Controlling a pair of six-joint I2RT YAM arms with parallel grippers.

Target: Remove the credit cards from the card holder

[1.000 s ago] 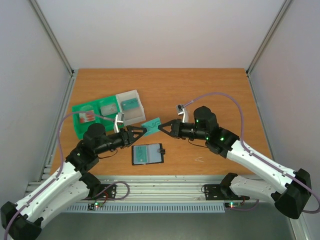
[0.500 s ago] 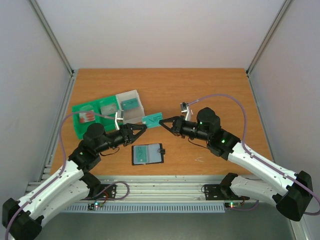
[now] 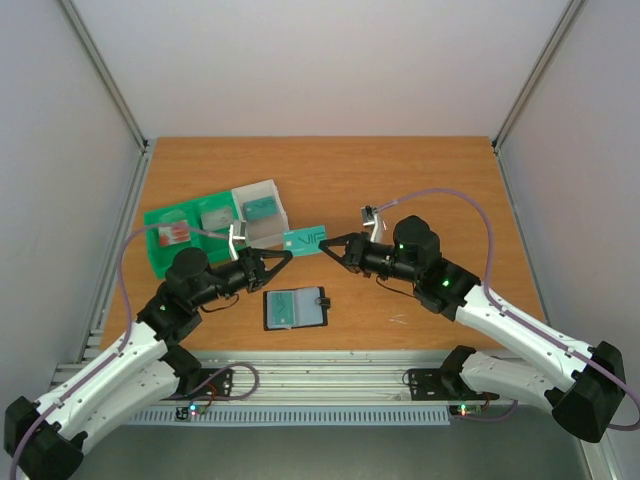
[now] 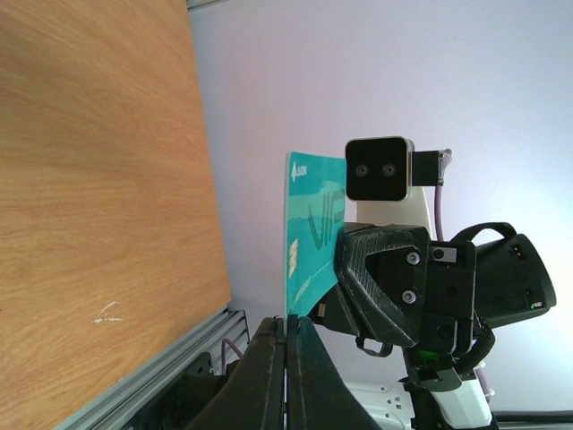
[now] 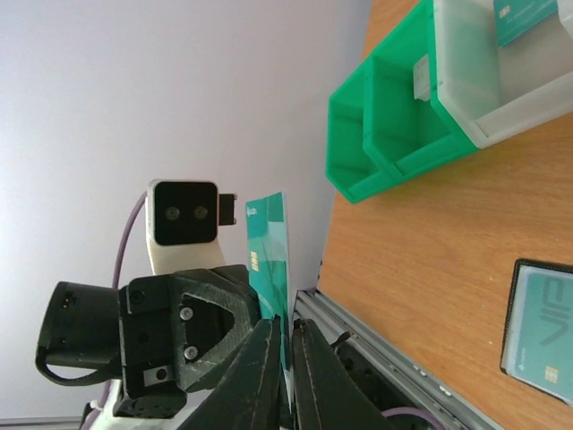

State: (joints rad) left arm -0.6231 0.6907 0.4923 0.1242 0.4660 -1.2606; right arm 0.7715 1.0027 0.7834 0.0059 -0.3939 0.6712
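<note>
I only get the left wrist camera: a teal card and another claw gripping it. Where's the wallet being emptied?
Observer: The flat black bifold card holder lies open on the wooden table, nearer the arm bases than the held teal plastic card.
Operator: Anything left inside?
Observer: Yes, another teal card shows inside it.
Operator: Other cards anywhere?
Observer: A third teal card lies in the clear-white plastic box beside the green compartment tray.

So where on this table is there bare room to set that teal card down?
Bare: the far strip of the table beyond the clear box and the teal card, and the near patch right of the card holder. Crowded: the left, around the green tray, and mid-table, where both jaws pinch that card.
</note>
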